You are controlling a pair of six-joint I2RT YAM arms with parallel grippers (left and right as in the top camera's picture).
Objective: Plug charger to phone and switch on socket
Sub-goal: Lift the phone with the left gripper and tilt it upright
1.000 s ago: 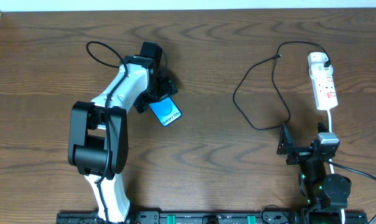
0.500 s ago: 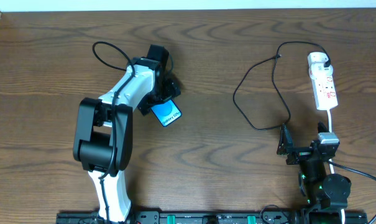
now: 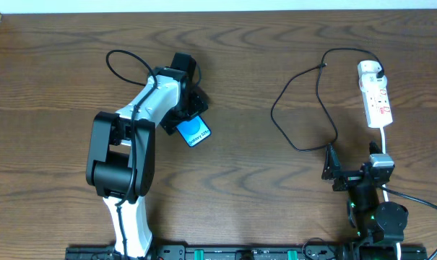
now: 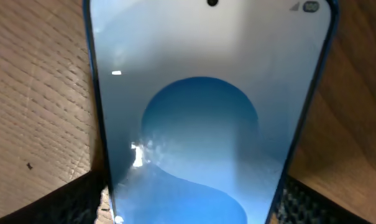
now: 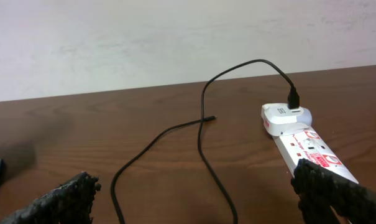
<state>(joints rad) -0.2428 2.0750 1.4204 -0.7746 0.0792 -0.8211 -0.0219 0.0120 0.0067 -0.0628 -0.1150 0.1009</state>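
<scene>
The phone [image 4: 206, 93] is straddled on the counter [image 3: 59, 72] by the left claw [image 4: 188, 204], likely to steady it; whether it is clamped cannot be told. The right claw [image 5: 203, 198] is held apart, faced toward the charger [image 3: 273, 112] looped near the socket [image 3: 375, 97].

Dark wooden table [image 3: 261, 188] with phone [image 3: 195, 131], looped black charger [image 5: 200, 124], white socket [image 3: 375, 101] and its cord [image 3: 385, 139]

Phone [image 4: 206, 124] screen glossy — table [image 3: 240, 58] matt wood, probably laminate.
</scene>
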